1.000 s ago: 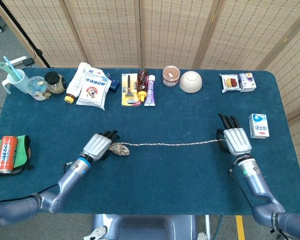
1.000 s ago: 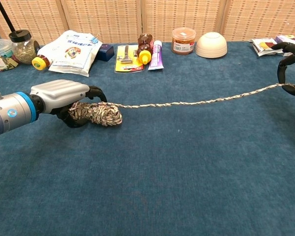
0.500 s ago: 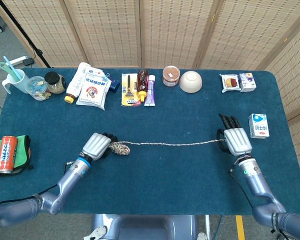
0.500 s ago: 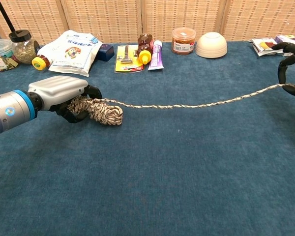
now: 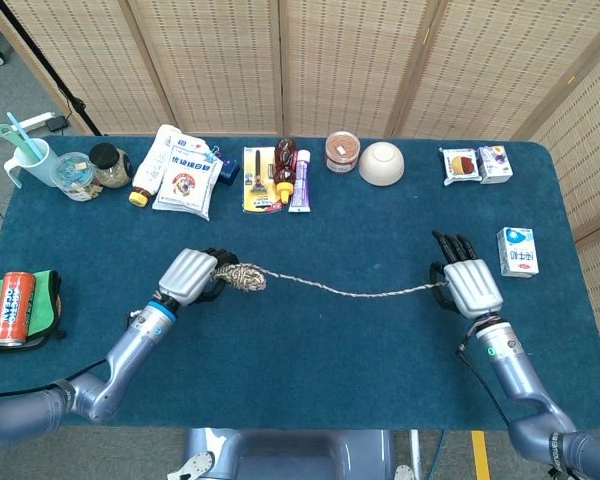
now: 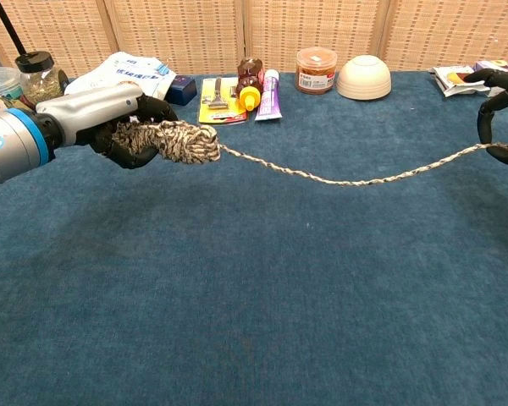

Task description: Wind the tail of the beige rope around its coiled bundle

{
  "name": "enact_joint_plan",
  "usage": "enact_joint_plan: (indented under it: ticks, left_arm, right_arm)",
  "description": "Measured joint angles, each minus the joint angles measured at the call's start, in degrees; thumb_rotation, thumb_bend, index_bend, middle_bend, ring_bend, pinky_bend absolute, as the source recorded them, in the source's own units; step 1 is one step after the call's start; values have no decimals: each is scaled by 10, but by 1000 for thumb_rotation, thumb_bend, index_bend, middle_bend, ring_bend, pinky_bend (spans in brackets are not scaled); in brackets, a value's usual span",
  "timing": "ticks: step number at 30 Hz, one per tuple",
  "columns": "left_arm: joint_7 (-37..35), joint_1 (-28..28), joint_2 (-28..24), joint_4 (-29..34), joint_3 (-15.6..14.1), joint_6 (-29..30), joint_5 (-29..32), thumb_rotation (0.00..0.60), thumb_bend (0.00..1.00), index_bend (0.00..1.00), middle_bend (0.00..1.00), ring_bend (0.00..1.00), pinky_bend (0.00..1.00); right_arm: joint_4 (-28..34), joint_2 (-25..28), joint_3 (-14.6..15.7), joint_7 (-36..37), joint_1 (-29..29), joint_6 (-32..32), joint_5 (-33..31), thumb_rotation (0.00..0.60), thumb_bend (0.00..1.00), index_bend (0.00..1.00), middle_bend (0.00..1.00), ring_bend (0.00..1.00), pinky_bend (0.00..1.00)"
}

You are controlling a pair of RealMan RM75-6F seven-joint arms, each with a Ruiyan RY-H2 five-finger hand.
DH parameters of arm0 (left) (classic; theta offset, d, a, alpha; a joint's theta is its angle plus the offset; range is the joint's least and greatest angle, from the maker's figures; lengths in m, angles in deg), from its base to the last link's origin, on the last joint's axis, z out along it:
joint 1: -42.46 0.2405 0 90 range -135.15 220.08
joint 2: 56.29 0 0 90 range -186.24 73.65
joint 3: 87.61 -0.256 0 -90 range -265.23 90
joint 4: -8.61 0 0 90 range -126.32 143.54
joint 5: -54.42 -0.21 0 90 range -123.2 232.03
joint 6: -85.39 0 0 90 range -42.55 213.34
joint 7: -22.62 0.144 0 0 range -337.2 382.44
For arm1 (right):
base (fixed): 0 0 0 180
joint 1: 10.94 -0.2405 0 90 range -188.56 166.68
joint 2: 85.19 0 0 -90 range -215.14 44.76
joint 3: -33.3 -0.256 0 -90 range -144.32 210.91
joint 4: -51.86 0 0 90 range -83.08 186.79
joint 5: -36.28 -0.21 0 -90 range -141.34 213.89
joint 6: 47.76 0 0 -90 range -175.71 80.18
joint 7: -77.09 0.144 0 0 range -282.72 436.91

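left hand clamps coiled bundle | tail runs toward 3 o'clock | right hand pinches its end

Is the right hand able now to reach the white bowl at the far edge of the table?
Probably not freely: the right hand holds the rope's tail, and the white bowl sits farther back and to its left, though nothing stands between them.
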Motion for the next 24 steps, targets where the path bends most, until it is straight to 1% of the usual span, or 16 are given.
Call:
enact_joint_plan:
  ticks: [3, 5, 9, 12, 18, 20, 24]
  left_arm:
    - [-21, -7, -21, 32, 15, -8, 12, 600, 558, 504, 396, 364, 558]
    - [-16, -13, -27, 42, 23, -10, 19, 600, 556, 504, 396, 364, 558]
    - [25, -30, -25, 53, 39, -12, 47, 600, 555, 504, 396, 364, 558]
    - [70, -48, -17, 56, 52, -14, 83, 600, 555, 504, 396, 364, 558]
    - [177, -99, 23, 43, 74, -13, 167, 600, 553, 506, 396, 368, 558]
    - [202, -114, 43, 30, 77, -8, 183, 600, 550, 506, 396, 369, 558]
    - [221, -131, 79, -1, 76, 3, 193, 600, 540, 506, 396, 369, 558]
  right_arm:
    - [17, 4, 5, -2, 2, -1, 4, 600, 585, 632, 0, 0, 0]
    - [29, 8, 8, -2, 4, -2, 9, 600, 586, 635, 0, 0, 0]
    - [62, 20, 17, -4, 7, -6, 21, 600, 591, 640, 0, 0, 0]
    - [90, 32, 22, -7, 10, -12, 32, 600, 591, 647, 0, 0, 0]
    - [168, 71, 33, -6, 14, -19, 56, 600, 591, 651, 0, 0, 0]
    - [191, 84, 36, -3, 14, -18, 61, 600, 591, 657, 0, 0, 0]
    - [239, 109, 40, 11, 12, -12, 72, 600, 591, 669, 0, 0, 0]
